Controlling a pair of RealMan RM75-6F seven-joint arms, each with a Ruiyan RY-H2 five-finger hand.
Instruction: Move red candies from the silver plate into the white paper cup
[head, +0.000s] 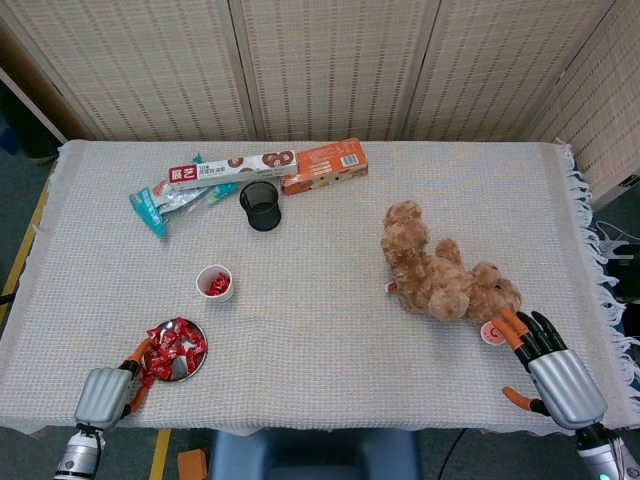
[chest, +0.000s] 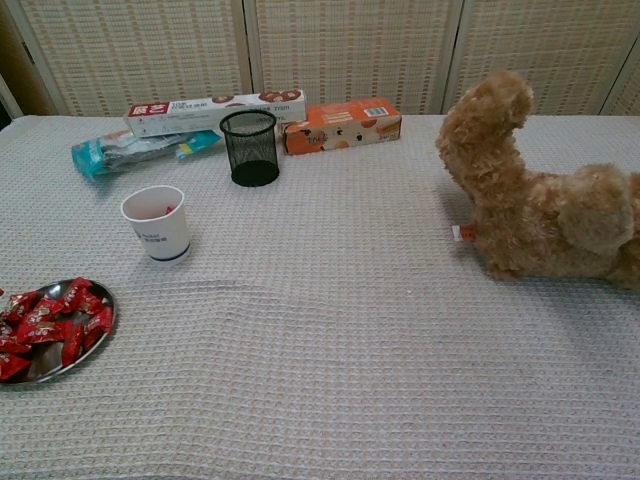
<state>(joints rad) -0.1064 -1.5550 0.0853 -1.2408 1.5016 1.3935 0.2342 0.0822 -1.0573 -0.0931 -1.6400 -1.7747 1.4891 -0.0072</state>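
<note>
Left hand (head: 104, 396) at the near left corner of the worktop (head: 320, 330), just beside the silver plate (head: 188, 366); orange-tipped fingers (head: 137, 352) reaching toward the plate's near-left rim, contact with a wrapper not discernible; whether anything is held cannot be told. Not seen in the chest view.

Red candies (head: 168, 350) heaped on the silver plate, several hanging over its left edge. White paper cup (head: 215, 283) upright, well apart from the plate toward the far side, with red wrappers (head: 217, 286) visible inside. In the chest view: same plate (chest: 92, 347) at the lower left with the candies (chest: 45, 322) piled on it, cup (chest: 156, 223) standing behind it.

Further back: teal snack packet (head: 165, 204) lying flat, long white biscuit box (head: 232, 170) touching it, black mesh pen pot (head: 260, 205) upright just in front of the boxes, orange box (head: 324, 166) end to end with the white one.

Right of centre: brown teddy bear (head: 438, 278) lying on the worktop.

Right hand (head: 555, 375) at the near right edge, fingers (head: 524, 332) spread apart and holding nothing, tips near a small round red-and-white tag (head: 491, 333) by the bear.
</note>
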